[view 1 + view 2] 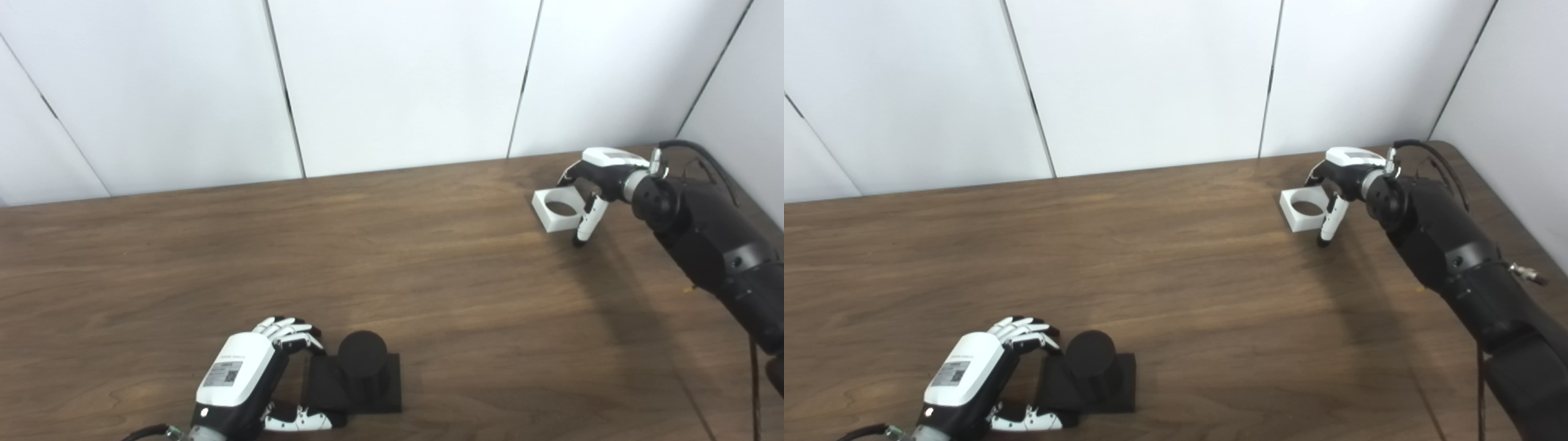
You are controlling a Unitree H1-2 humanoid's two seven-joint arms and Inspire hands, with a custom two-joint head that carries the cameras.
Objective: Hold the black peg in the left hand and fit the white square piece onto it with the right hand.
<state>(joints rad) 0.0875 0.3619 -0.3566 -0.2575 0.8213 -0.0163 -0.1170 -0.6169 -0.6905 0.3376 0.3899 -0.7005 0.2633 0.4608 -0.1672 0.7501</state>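
The black peg (361,355) stands upright on its square black base (383,392) on the table near the front edge. My left hand (242,376) is at the base's left side, with fingers (293,334) curled onto its far left corner and the thumb (305,421) along its near edge, not yet closed on it. The white square piece (556,211), with a round hole, lies flat at the far right. My right hand (597,174) reaches over its right side; the thumb (587,223) hangs beside its near right corner, the fingers sit behind it, spread apart.
The brown wooden table (429,275) ends at white wall panels (398,79) at the back. The table's right edge runs close to my right arm (716,245), and a cable (695,150) loops off the wrist.
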